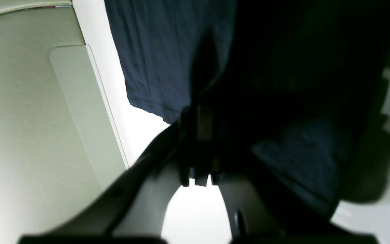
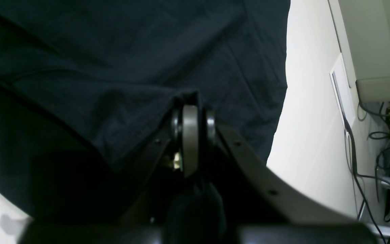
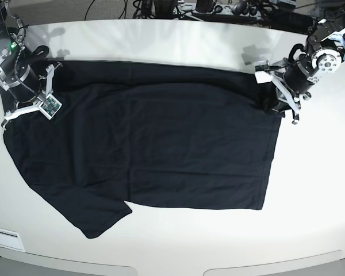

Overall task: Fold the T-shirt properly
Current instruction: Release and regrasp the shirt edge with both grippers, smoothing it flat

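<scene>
T-shirt point(image 3: 155, 144) lies spread on the white surface point(image 3: 178, 40), one sleeve sticking out near-left. Left pincer point(image 3: 274, 99) is clamped on the far-right corner; right pincer point(image 3: 30, 99) is clamped on the far-left edge. Looks like the first fold: both far corners gripped, about to let go. Next move probably has both pincers opening and releasing the cloth. Left wrist view is mostly dark, so pads are hard to make out. No label visible.

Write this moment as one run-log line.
stage: about to release | T-shirt: spread on table | left end effector: shut on T-shirt | right end effector: shut on T-shirt
</scene>
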Controlling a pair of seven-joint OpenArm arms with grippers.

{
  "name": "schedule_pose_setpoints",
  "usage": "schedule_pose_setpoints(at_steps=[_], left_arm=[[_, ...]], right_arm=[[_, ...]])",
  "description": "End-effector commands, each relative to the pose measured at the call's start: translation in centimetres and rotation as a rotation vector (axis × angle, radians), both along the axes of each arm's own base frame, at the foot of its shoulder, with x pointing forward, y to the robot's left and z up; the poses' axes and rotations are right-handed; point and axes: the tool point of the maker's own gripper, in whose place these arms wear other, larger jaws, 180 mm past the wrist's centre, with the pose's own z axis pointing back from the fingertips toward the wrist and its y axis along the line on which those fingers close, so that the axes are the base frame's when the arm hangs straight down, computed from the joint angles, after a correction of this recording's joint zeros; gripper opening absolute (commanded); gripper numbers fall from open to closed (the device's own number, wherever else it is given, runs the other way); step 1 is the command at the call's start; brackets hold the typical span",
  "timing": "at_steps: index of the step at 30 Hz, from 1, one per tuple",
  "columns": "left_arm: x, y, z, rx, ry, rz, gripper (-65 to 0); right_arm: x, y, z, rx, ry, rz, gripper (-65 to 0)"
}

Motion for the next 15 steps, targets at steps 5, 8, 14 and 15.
schedule_pose_setpoints(at_steps=[5,8,14,15], left_arm=[[2.3,1.2,1.3,0.016,-0.067,0.002,-65.0],[4.3,1.0,2.5,-0.098,-0.124,0.055,-63.0],[6.7,2.0,6.1,-0.326,-0.270,0.245,-39.1],[6.8,2.3,6.0,-0.328,-0.267,0.267,-39.1]], right_arm=[[0.9,-0.2,1.1,0.009,-0.055,0.002,-65.0],[1.8,-1.3,0.7,0.014,-0.065,-0.020,-63.8],[3.3,-2.5,1.8,0.036,-0.119,-0.110,-28.8],[3.4,-2.7,1.9,0.033,-0.126,-0.116,-28.8]])
